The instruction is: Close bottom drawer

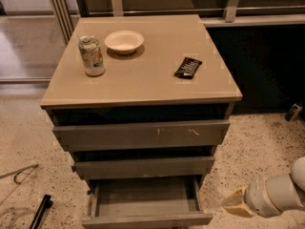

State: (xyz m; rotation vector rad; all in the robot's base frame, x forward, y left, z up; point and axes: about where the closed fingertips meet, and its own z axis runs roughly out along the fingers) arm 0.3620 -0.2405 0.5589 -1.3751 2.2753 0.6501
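Observation:
The bottom drawer [145,219] is the lowest of three grey drawers in the cabinet. It stands pulled out toward me, and its shallow grey box is empty. Above it sit the middle drawer [143,167] and the top drawer [140,133] with pale scratches, both nearly shut. My gripper [237,203] is low at the right, beside the open drawer's right front corner and apart from it. Its tan tip points left toward the drawer. The white arm behind it runs off the right edge.
On the tan cabinet top [143,80] stand a soda can [91,56], a white bowl [124,41] and a dark snack bar [188,67]. A black tool [40,212] and a cable [19,173] lie on the speckled floor at the left. A dark wall panel stands behind at the right.

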